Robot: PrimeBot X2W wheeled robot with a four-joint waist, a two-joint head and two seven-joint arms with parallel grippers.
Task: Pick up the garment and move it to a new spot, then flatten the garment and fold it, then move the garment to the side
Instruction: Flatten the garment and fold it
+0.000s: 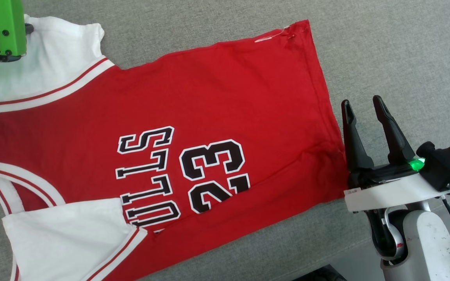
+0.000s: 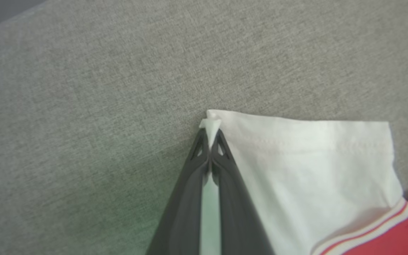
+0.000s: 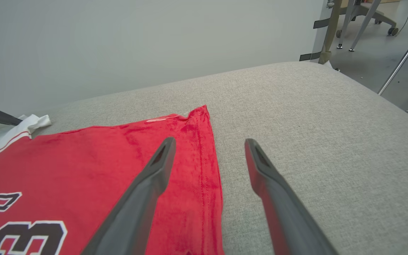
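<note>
1. Garment position. The garment (image 1: 209,113) lies spread on the grey upholstered surface (image 1: 385,50), print side up. The neck opening points toward the robot's left and the hem (image 1: 324,97) toward its right. The black, white-edged print (image 1: 178,171) reads sideways in the head view. The near sleeve (image 1: 65,238) is folded inward over the chest and covers the first part of the lettering. The far sleeve (image 1: 53,58) lies flat at the upper left of the head view, and its striped trim (image 1: 49,95) meets the red body.

2. Left tool. The left tool (image 2: 209,136) is closed on the outer corner of the far sleeve (image 2: 313,166). In the left wrist view a small tuft of white cloth protrudes beyond the fingertips (image 2: 221,145), and a strip of white shows between the two fingers. The tool's green housing (image 1: 8,25) sits over that sleeve in the head view.

3. Right tool. The right tool (image 1: 361,101) is set wide and holds nothing. It stands just beside the near end of the hem. In the right wrist view the right tool (image 3: 210,141) straddles the hem edge (image 3: 209,166), with one finger over red fabric and the other over the bare surface. It is not in contact with the fabric.
</note>
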